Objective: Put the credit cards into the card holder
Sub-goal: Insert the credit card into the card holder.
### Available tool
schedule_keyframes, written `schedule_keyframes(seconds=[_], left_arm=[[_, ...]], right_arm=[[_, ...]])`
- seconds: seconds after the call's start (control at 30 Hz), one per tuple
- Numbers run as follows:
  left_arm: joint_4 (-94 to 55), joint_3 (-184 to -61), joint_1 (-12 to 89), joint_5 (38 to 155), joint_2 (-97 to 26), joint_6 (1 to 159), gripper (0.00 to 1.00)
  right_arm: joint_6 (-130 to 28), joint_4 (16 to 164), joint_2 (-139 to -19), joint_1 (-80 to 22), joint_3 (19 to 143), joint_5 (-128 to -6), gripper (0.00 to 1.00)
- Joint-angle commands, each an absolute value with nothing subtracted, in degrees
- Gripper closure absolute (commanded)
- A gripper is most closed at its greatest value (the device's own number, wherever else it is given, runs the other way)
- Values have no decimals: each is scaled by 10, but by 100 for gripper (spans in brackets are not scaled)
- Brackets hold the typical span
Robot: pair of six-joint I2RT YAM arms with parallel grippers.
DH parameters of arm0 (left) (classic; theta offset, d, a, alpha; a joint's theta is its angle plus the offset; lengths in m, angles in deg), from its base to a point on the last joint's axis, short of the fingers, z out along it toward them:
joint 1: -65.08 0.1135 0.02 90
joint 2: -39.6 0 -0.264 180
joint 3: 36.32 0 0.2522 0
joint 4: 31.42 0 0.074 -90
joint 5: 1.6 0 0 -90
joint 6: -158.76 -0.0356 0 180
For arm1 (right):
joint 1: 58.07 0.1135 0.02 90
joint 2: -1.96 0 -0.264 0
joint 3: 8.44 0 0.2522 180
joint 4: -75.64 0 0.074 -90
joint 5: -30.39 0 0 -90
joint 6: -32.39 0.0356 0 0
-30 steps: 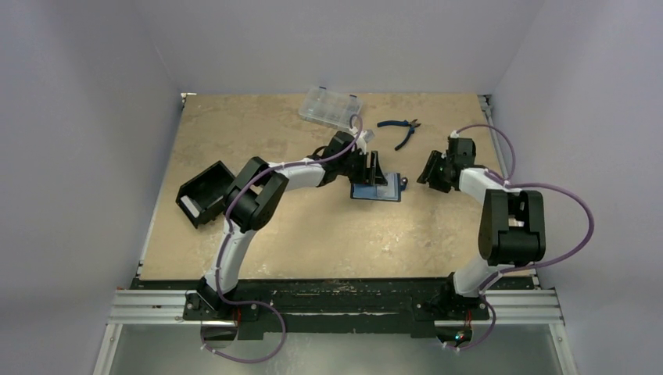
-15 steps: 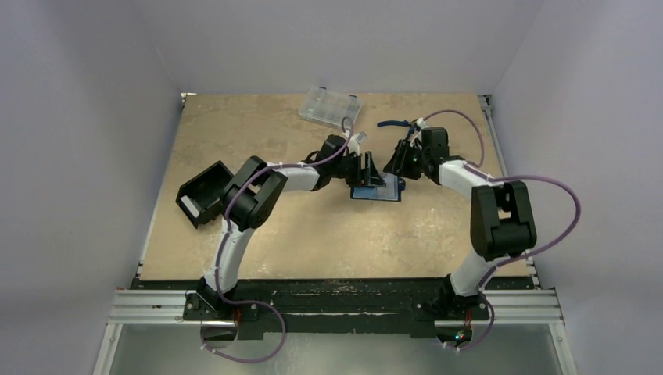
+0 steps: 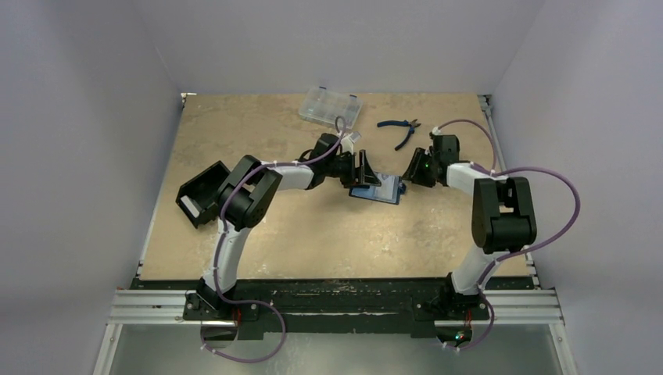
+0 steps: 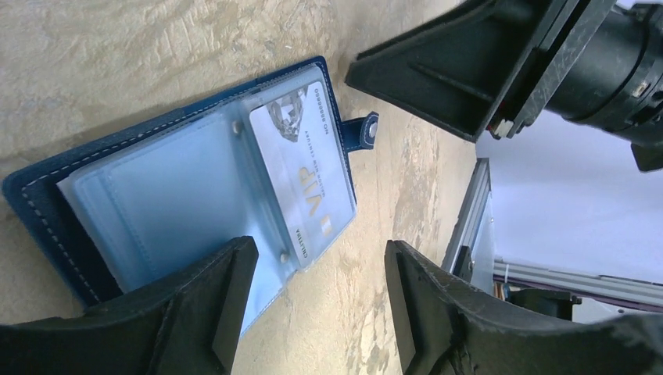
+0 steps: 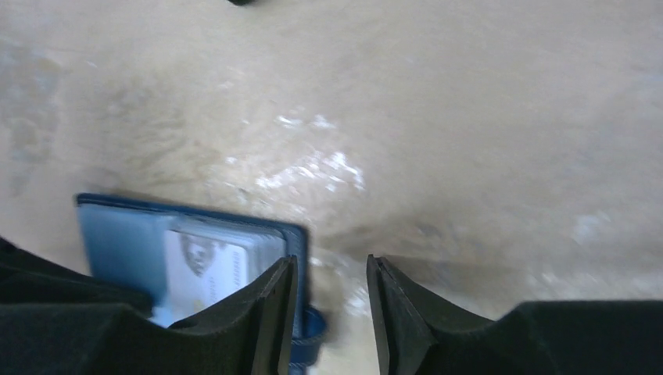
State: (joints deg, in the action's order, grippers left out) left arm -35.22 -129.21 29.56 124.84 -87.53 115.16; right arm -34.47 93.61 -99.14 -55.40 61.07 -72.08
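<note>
Left gripper (image 4: 317, 258), right gripper (image 5: 330, 264) jaws apart; latter now farther from card holder (image 4: 156, 195).

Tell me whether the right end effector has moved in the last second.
Yes. Against the pliers, the right end effector went left beneath them, then backed off right.

The card holder (image 4: 47, 212) is navy blue with pale stitching along its edge, and its sleeves are a milky light blue. The card (image 4: 309, 180) in it is whitish, with gold "VIP" lettering and a grey gem motif. The table (image 3: 313, 234) is mottled tan. The left gripper (image 4: 317, 258) and the right gripper (image 5: 330, 273) are matt black. The cables (image 3: 577, 203) are purple, the pliers (image 3: 400, 129) have blue handles, the compartment case (image 3: 330, 105) is clear and the box (image 3: 202, 191) is black.
</note>
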Motion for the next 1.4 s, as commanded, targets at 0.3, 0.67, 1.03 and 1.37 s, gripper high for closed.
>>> schedule_keyframes(seconds=[0.3,0.67,1.03,1.37], left_arm=[[-381,-1305,309,1271,-856,1187,38],[-347,-1346,293,1237,-900,1161,42],[-347,-1378,265,1229,-927,1160,46],[-227,-1408,238,1162,-892,1065,38]], right_arm=[[-369,937,-913,-545,604,-829,50],[-366,929,-977,-540,620,-839,54],[-367,930,-993,-535,617,-835,56],[-381,960,-967,-531,615,-780,54]])
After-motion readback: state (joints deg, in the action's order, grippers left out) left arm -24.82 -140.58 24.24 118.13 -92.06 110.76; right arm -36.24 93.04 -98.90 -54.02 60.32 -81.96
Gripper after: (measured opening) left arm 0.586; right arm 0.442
